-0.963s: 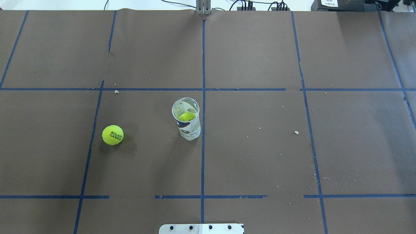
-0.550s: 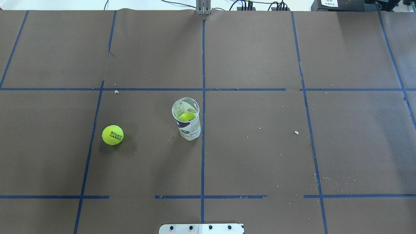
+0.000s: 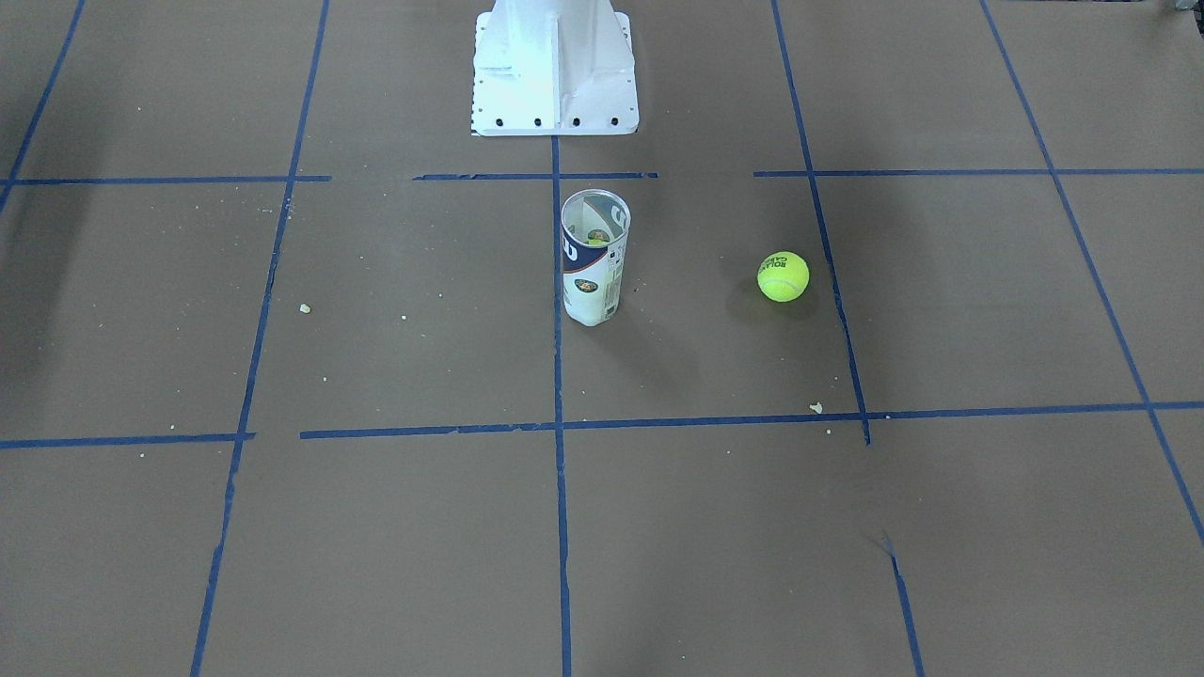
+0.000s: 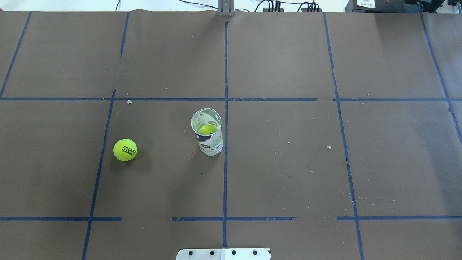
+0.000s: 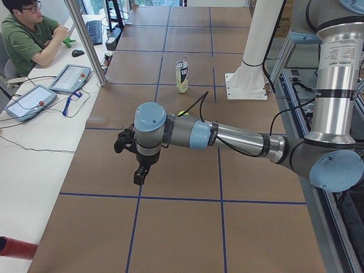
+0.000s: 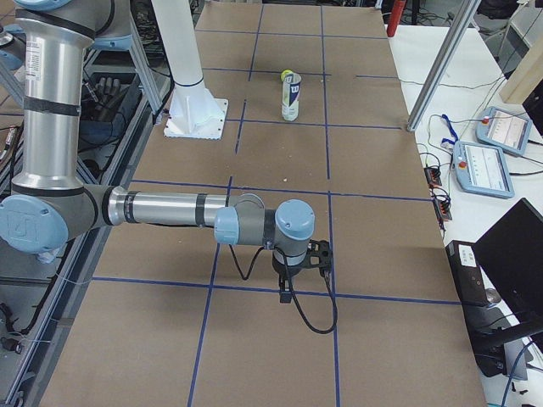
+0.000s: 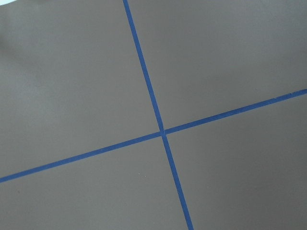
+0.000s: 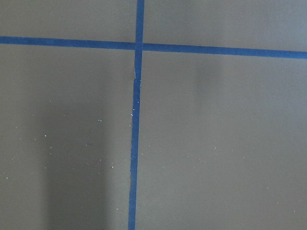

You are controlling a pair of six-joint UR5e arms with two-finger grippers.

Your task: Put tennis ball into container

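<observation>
A yellow-green tennis ball [image 4: 125, 150] with dark lettering lies on the brown table, to the left of the container in the overhead view. The clear container [image 4: 207, 133] stands upright near the centre line, open at the top, and a second yellow ball shows inside it. Seen from the front, the ball [image 3: 783, 275] is to the right of the container [image 3: 593, 259]. My left gripper [image 5: 139, 175] hangs over the table far from both, and I cannot tell its state. My right gripper [image 6: 286, 291] hangs over the opposite end, state also unclear. Both wrist views hold only table and tape.
Blue tape lines grid the brown paper. The white robot pedestal [image 3: 555, 70] stands behind the container. Small crumbs [image 4: 328, 147] dot the right half. An operator [image 5: 28, 34] sits at a side desk with tablets [image 5: 69, 78] past the table's far edge.
</observation>
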